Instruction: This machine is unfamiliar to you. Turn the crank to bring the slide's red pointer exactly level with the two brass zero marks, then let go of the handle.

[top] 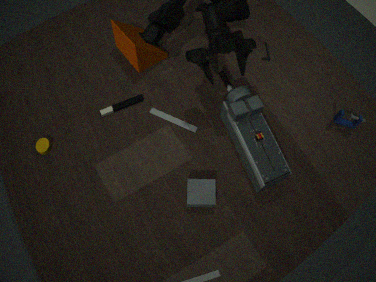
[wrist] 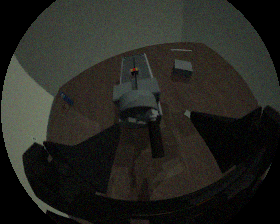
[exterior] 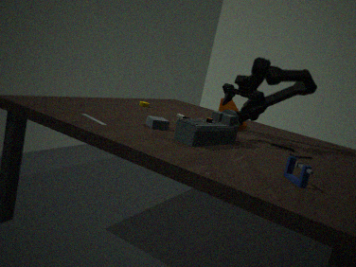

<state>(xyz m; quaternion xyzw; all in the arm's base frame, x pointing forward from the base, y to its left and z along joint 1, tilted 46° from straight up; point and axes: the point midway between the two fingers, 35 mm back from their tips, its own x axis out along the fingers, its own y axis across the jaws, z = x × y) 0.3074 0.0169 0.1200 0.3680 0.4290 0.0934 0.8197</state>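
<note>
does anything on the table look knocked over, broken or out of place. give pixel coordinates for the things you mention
Nothing stands out as damaged or spilled. The crank machine (top: 270, 155) (exterior: 205, 134) (wrist: 138, 100) sits flat, and the gray block (top: 201, 192) (exterior: 157, 122) (wrist: 183, 67) rests squarely beside it, apart. The dim light could hide small flaws.

On the table (top: 150, 220) (exterior: 156, 147) (wrist: 210, 95), the machine (top: 250, 145) (exterior: 205, 133) (wrist: 139, 100) lies ahead of the gripper (top: 227, 79) (exterior: 234, 113) (wrist: 155, 121) — block (top: 201, 192) (exterior: 157, 123) (wrist: 183, 68) farther ahead, rightward; wedge (top: 129, 47) (exterior: 227, 105) behind the gripper, to its right; small frame (top: 345, 121) (exterior: 294, 178) (wrist: 66, 99) ahead-left.
</note>
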